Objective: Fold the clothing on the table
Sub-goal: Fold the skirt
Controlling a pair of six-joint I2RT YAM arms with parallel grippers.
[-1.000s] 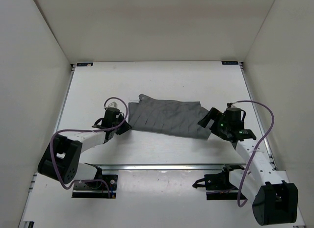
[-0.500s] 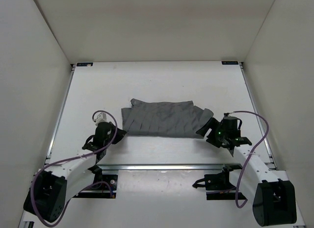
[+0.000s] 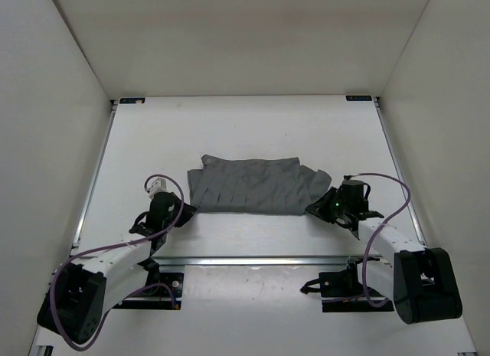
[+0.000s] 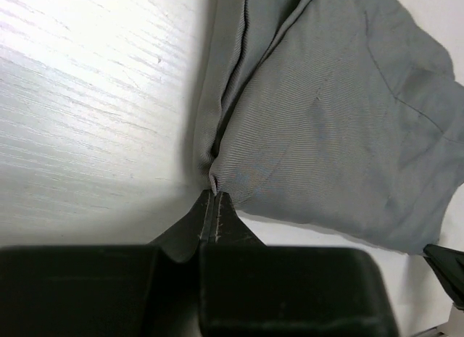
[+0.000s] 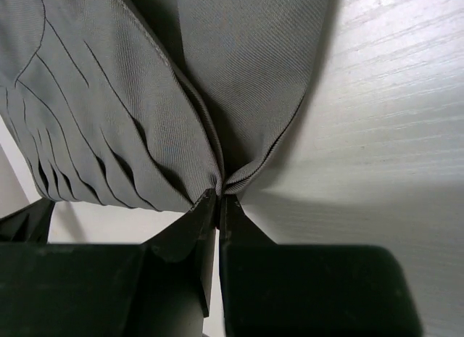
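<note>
I see the dark grey pleated cloth garment (image 3: 249, 186) lying spread in the middle of the big flat white table (image 3: 253, 126), long side running left to right. White table shows all around it, and most of that is on the far side, up to the back wall. On the near side there is a fairly wide white strip between the hem and the shiny metal rail (image 3: 253, 259).

My left gripper (image 3: 184, 209) sits at the near left corner of the garment. In the left wrist view its black fingers (image 4: 206, 228) are pressed together, and the cloth bunches into folds right at the tips, so it is pinching that corner. My right gripper (image 3: 316, 207) is at the near right corner. It is pinching too, with the cloth gathered into a tight fold at its tips in the right wrist view.

I count one garment, two arms, two grippers and two looping purple cables (image 3: 392, 189), one on each arm.

The table top has a faint wood grain. Pale plain walls (image 3: 61, 103) stand on three sides.
</note>
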